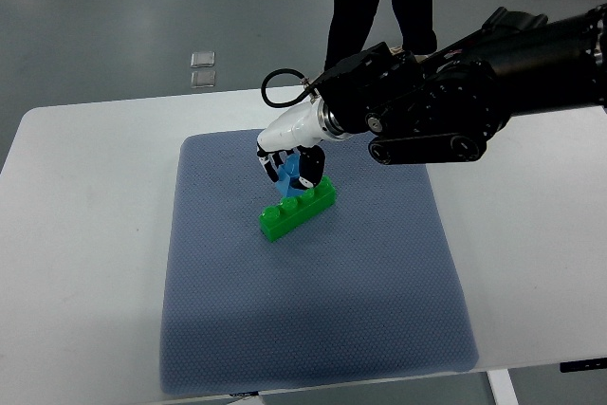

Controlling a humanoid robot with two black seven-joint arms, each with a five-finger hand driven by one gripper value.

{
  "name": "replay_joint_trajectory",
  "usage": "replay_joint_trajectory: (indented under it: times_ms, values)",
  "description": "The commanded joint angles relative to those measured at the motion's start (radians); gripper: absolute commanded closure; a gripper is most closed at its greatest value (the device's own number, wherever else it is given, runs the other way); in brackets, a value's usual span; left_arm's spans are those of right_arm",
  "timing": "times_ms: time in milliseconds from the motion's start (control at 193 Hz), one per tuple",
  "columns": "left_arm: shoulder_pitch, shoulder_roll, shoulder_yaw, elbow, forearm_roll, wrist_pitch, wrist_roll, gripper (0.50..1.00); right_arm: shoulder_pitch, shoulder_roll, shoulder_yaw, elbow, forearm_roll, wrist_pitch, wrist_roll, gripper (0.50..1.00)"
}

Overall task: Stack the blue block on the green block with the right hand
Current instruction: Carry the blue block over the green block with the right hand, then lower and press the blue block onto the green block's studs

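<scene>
The blue block (pixel 287 174) is being gripped by the fingers (pixel 305 175) of the right hand (pixel 289 160), clamped around it, just above the green block (pixel 299 207). The green block is lying near the middle of the blue mat (pixel 379 282) on the white tabletop (pixel 85 234). Contact between the blocks cannot be determined.

Lighting: even, bright, diffuse overhead | Shadows: faint, soft | Glare: table (pixel 531 263) mildly washed out | Focus: sharp; slight graininess noted
</scene>
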Motion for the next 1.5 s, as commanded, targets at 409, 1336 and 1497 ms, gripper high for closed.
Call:
replay_joint_trajectory:
  times_ms: [409, 1336, 1497]
  values:
    - [0.000, 0.000, 0.000, 0.000, 0.000, 0.001, 0.000, 0.500, -0.036, 0.000, -0.030, -0.038, -0.002, -0.009, -0.011, 0.871]
    - [0.000, 0.000, 0.000, 0.000, 0.000, -0.001, 0.000, 0.500, -0.082, 0.000, -0.044, -0.055, -0.009, -0.035, -0.008, 0.871]
    - [0.000, 0.000, 0.000, 0.000, 0.000, -0.001, 0.000, 0.500, -0.089, 0.000, -0.044, -0.055, -0.009, -0.040, -0.008, 0.871]
